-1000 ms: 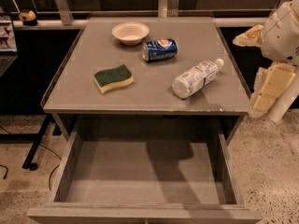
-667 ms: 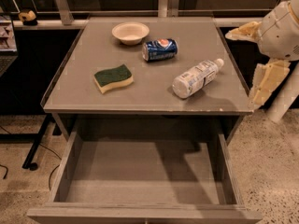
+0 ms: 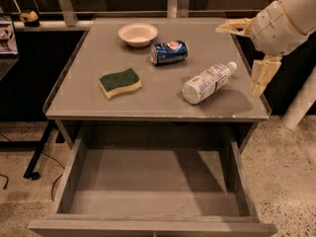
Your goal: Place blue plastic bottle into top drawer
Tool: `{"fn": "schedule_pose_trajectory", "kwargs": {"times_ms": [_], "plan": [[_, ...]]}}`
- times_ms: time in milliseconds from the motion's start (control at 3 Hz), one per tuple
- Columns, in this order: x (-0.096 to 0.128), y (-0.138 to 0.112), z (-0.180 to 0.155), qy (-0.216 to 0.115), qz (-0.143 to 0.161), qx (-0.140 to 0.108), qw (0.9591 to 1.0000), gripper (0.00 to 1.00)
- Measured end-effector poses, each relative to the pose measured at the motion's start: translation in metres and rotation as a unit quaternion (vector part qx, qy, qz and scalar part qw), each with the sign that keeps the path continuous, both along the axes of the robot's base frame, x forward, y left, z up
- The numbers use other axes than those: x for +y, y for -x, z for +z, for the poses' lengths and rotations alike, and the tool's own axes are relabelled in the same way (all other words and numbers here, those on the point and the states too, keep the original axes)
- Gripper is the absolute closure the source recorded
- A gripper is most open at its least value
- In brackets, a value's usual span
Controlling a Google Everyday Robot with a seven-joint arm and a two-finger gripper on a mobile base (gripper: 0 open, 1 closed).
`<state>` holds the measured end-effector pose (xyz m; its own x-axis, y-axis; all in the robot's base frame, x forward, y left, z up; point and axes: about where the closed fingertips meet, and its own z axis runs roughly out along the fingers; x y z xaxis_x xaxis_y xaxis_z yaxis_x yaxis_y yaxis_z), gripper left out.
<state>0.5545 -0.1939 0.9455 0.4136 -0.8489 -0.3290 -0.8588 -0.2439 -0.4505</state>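
Note:
The blue plastic bottle (image 3: pixel 207 82) lies on its side on the right part of the tabletop, white cap pointing to the back right. The top drawer (image 3: pixel 153 181) is pulled open below the table's front edge, its bottom bare. My gripper (image 3: pixel 247 53) hangs above the table's right edge, just right of the bottle's cap. It is open and empty, with one finger (image 3: pixel 232 27) at the back and the other finger (image 3: pixel 260 78) nearer the front.
A blue Pepsi can (image 3: pixel 169 52) lies on its side near the middle back. A cream bowl (image 3: pixel 138 34) stands behind it. A green and yellow sponge (image 3: pixel 120 82) lies to the left. The table (image 3: pixel 89 58) has a low raised rim.
My gripper has moved left and toward the back, from beside the table's right edge to over it, closer to the bottle's cap. The objects on the table have not moved.

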Motion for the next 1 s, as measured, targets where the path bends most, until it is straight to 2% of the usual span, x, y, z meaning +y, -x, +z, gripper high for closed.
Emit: {"fn": "schedule_pose_trajectory", "kwargs": {"times_ms": [333,667,1000], "plan": [[0.022,-0.021,-0.006,0.002,0.053,-0.008,0.9986,0.00],[0.048,-0.034,-0.012,0.030,0.095,-0.011,0.9950,0.00],[0.057,-0.043,-0.027,0.064,0.105,-0.003,0.9925,0.00]]}}
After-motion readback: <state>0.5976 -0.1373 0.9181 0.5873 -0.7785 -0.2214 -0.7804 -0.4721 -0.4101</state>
